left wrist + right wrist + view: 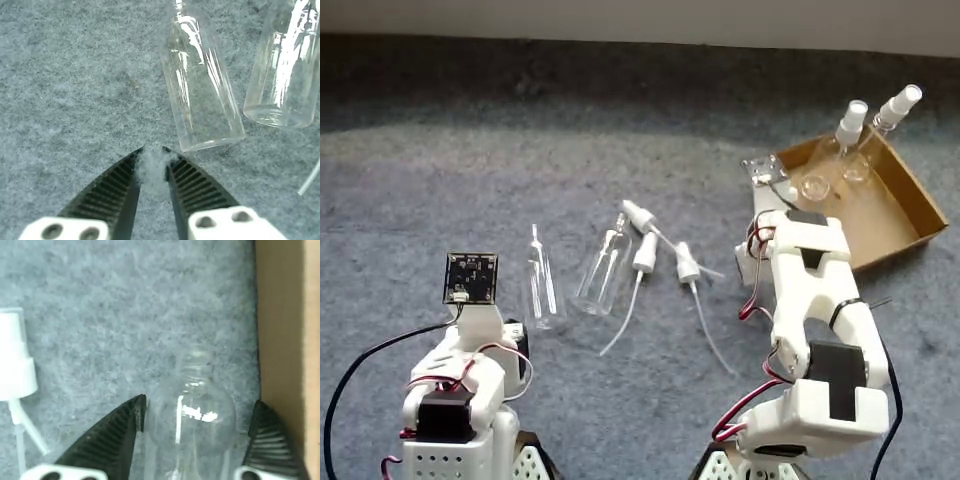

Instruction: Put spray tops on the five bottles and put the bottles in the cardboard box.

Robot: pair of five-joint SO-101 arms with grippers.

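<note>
**Rig as seen from my remote station, high and wrist views.**

- **Left pincer**: the fingers are drawn in to a sliver of a gap at the tips and hold nothing. It sits low over the grey tabletop, just short of the base of the nearer lying bottle. A second lying bottle rests beside that one, and both are on their sides.
- **Right pincer**: the fingers are spread wide, one on each side of a clear bare-necked bottle. One finger is at the glass and the other stands off it, so I read no grip. This bottle is on the tabletop just beside the outer wall of the cardboard box.
- **Loose spray tops**: three lie between the lying bottles and the right arm, with their thin tubes trailing across the tabletop.
- **Capped bottles**: two stand together in the far corner of the cardboard box, each with a white spray top on.
</note>
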